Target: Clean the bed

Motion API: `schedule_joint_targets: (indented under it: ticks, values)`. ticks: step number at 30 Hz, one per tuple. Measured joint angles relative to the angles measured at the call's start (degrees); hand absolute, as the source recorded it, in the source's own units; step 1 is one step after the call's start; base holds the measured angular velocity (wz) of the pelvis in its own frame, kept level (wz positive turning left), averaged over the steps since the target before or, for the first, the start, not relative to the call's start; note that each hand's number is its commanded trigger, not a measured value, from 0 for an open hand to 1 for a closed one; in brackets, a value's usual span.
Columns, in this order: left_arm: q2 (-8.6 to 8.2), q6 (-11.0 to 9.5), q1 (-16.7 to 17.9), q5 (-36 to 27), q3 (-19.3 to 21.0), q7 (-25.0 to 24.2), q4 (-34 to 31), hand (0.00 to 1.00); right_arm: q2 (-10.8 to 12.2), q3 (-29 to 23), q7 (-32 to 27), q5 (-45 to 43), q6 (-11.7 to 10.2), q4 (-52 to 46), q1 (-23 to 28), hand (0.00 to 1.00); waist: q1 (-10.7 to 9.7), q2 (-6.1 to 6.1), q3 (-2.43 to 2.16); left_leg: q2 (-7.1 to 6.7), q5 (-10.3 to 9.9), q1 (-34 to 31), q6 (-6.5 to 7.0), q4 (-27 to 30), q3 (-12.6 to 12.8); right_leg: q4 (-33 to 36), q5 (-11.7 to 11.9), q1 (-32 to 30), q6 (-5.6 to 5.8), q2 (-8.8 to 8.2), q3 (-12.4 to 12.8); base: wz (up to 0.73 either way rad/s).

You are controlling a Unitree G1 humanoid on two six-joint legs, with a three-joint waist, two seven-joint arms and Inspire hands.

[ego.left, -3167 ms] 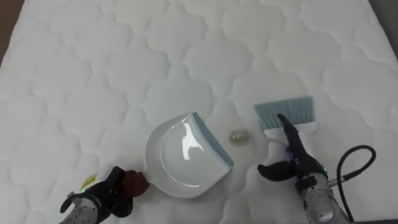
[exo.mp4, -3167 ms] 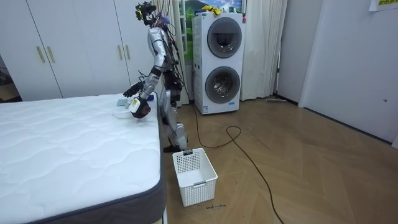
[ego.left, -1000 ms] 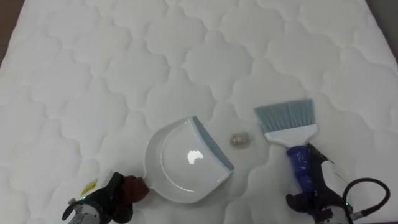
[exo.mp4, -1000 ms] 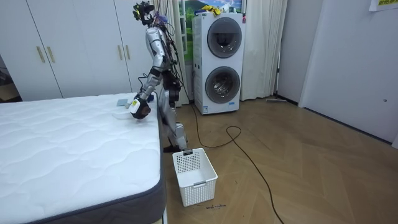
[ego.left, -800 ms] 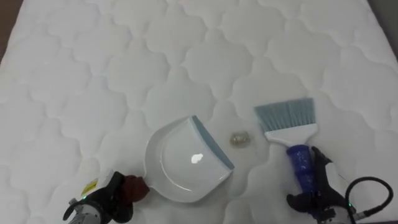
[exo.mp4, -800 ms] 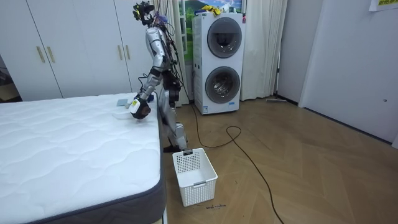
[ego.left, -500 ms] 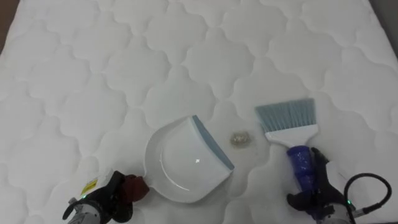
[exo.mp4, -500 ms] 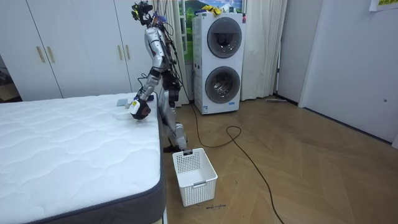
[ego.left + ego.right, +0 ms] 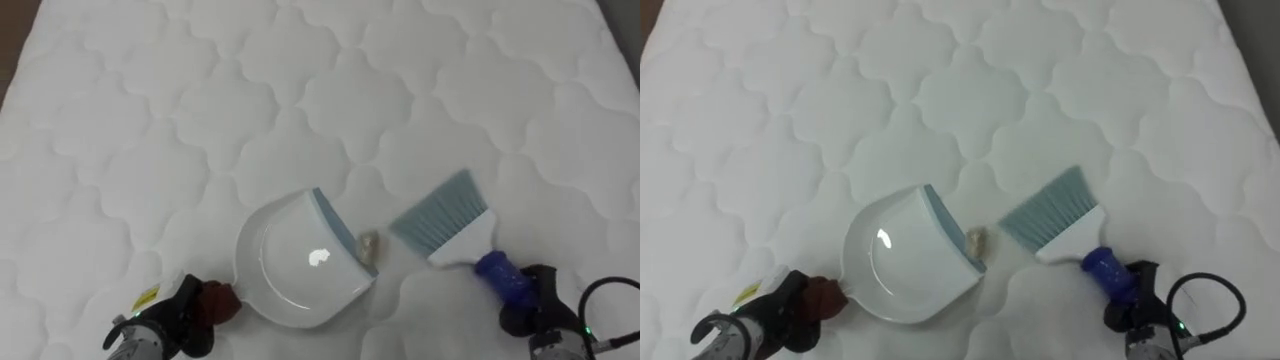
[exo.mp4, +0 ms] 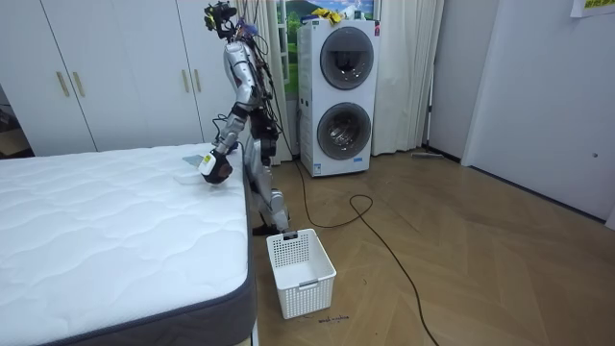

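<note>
Left hand (image 9: 165, 322) grips dustpan (image 9: 295, 270), right hand (image 9: 535, 305) grips brush (image 9: 445, 222); crumb (image 9: 367, 243) between them on mattress (image 9: 300, 80).

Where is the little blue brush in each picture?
Left eye view: the brush lies lower right of middle, bristles toward the dustpan.
Right eye view: the brush lies low, just right of middle.
Room view: too small to make out, at the bed corner by the robot.
Shared landmark: the white dustpan beside its bristles.

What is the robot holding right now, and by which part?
The left robot hand grips the white dustpan by its dark red handle; the right robot hand grips the brush by its blue handle.
</note>
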Motion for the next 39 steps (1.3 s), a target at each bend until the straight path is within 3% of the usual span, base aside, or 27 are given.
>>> schedule_joint_targets:
  ticks: [9, 18, 21, 23, 27, 29, 31, 35, 39]
  values:
    - [-0.02, 0.8, 0.0, 0.6, 0.0, 0.3, -0.6, 1.00, 0.6, -0.6, 0.6, 2.2, 1.6, 0.0, -0.3, 1.00, -0.7, -0.17, -0.03, -0.12, 0.0, -0.4, 0.00, 0.0, 0.0, 0.4, 0.0, -0.4, -0.01, -0.22, -0.1, 0.02]
    - [0.30, 1.5, 0.0, 0.6, 0.0, 0.7, -1.3, 1.00, 0.6, -0.5, 1.0, 3.8, 3.6, 4.0, -3.6, 1.00, -0.7, -1.64, 0.08, -0.25, 0.0, -0.4, 0.00, 0.1, -0.4, 0.9, 0.0, -0.7, -0.02, -0.60, -0.5, 0.01]
    - [1.33, 1.5, 0.0, 1.3, 0.1, 0.3, -2.5, 1.00, -0.4, -1.2, 2.3, 3.6, 3.8, 6.9, -6.1, 1.00, -0.7, -2.28, 0.22, -0.43, 0.0, -0.5, 0.00, 0.1, -0.6, 1.4, 0.0, -0.8, -0.02, -0.87, -0.5, 0.01]
    - [2.24, 1.9, -0.2, 3.1, 0.0, 0.1, -4.7, 1.00, -3.1, -2.4, 2.4, 1.9, 4.0, 8.0, -7.4, 1.00, -0.6, -3.14, 0.77, -0.80, 0.0, -0.6, 0.01, 0.3, -0.8, 2.5, -0.3, -1.3, 0.12, -1.47, -0.5, 0.06]
    - [3.41, 2.2, -0.7, 3.1, -0.1, 0.1, -5.1, 1.00, -7.1, -2.4, 2.4, -0.1, 5.3, 10.7, -10.7, 1.00, -0.4, -4.71, 0.86, -1.06, 0.0, -1.4, 0.06, 1.0, -1.3, 3.5, -0.4, -2.1, 0.07, -1.88, -0.6, 0.05]
    - [3.81, 2.3, -2.3, 5.0, -0.1, 0.1, -4.9, 1.00, -10.3, -1.0, 2.4, -3.9, 6.2, 10.7, -11.7, 1.00, 0.8, -5.82, 1.19, -0.99, -0.2, -2.6, 0.32, 2.2, -1.3, 4.0, -0.4, -3.0, -0.20, -1.94, -0.6, 0.00]
    - [4.09, 2.3, -2.9, 5.6, -0.5, 0.2, -5.0, 1.00, -11.7, 0.7, 2.4, -6.3, 6.5, 10.7, -11.9, 1.00, 1.4, -6.49, 1.05, -0.81, -0.2, -3.4, 0.30, 3.3, -1.3, 4.1, -0.3, -3.3, -0.39, -1.89, -0.6, 0.04]
    - [5.40, 2.3, -6.0, 5.6, -2.4, 0.1, -4.7, 1.00, -13.5, 4.2, 2.7, -17.2, 7.7, 12.3, -16.3, 1.00, 2.5, -7.36, 1.41, -0.78, -0.3, -6.6, 0.32, 6.5, -1.7, 5.5, 0.0, -5.8, -1.16, -2.34, -0.6, 0.03]
    - [6.33, 1.8, -7.1, 5.6, -2.4, 0.3, -5.2, 1.00, -16.2, 6.7, 2.9, -24.7, 7.9, 12.2, -19.6, 1.00, 3.4, -7.89, 1.68, -0.74, -0.4, -8.6, 0.33, 8.1, -1.7, 6.5, 0.2, -7.6, -1.71, -2.59, -0.6, -0.02]
